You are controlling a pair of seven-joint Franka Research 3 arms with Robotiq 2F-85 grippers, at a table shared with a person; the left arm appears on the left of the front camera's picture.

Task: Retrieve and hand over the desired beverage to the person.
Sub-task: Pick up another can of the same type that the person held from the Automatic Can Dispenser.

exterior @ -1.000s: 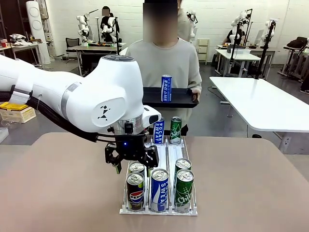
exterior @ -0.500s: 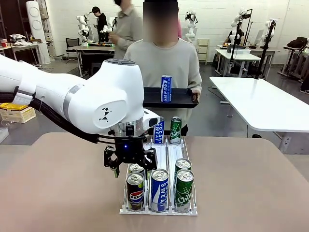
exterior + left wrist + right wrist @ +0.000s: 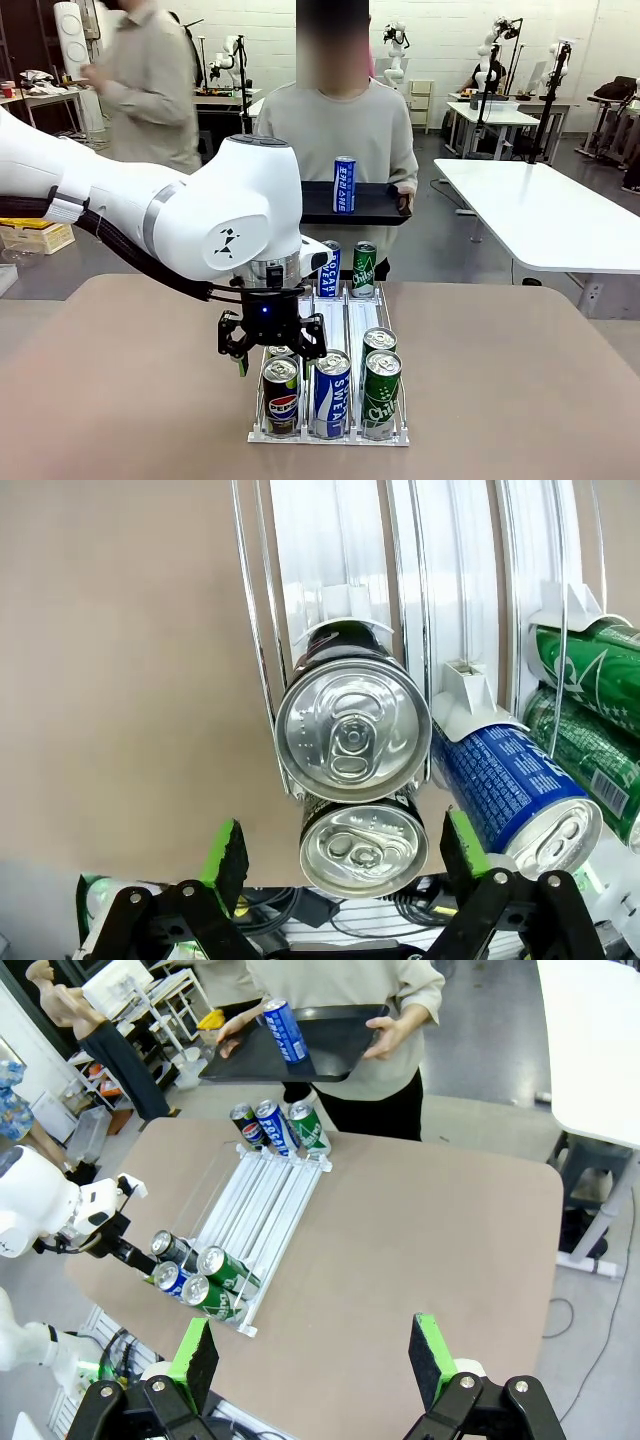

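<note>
Front Pepsi can (image 3: pixel 281 396) stood upright in the left lane of the rack (image 3: pixel 330 438) on the counter (image 3: pixel 500 380), long axis vertical, directly beneath the left hand (image 3: pixel 272 356). Hand released, pads flanking the can top, apart from it. Right hand (image 3: pixel 313 1360) also released, well apart from the rack; left nearer.

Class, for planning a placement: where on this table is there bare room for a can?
Free: table right of the rack, and left of it. Crowded: the rack's near end, where the left gripper hovers over cans.
</note>
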